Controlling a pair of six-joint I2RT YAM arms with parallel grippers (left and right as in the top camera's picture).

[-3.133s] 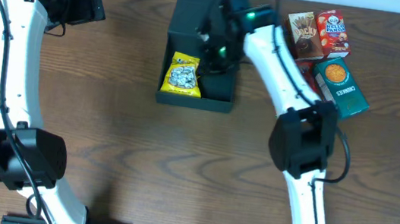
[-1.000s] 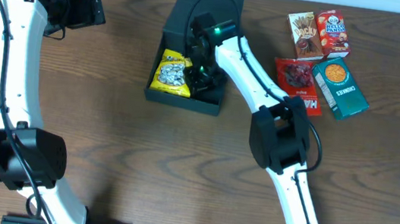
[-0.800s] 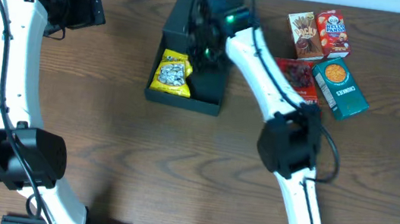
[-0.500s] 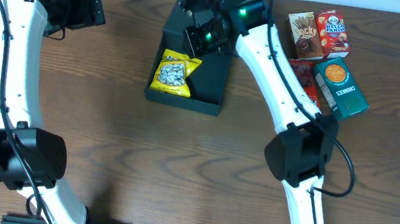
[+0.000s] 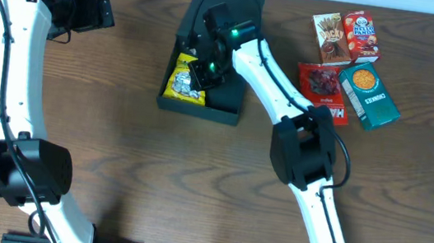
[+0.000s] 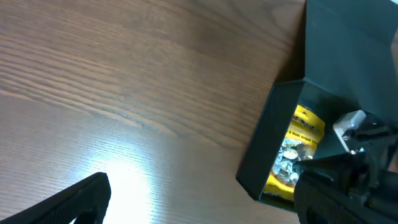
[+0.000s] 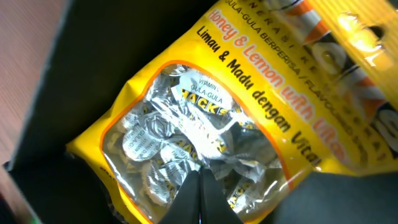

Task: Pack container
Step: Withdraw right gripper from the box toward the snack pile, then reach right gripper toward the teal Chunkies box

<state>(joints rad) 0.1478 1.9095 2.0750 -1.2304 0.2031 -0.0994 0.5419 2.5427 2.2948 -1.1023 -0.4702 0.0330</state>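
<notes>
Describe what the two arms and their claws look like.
Both arms have white tubular links and bulky black joint housings: left arm, right arm. Thin black cables run along each. Green lights glow near the wrists. The left claw and right claw are matte black.

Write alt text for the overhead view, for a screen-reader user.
The right gripper reaches into the open dark container, over a yellow candy bag lying inside it. The left gripper hangs at the upper left, away from the container. To the container's right on the wooden table lie a teal carton, a red pouch and two small boxes.
</notes>
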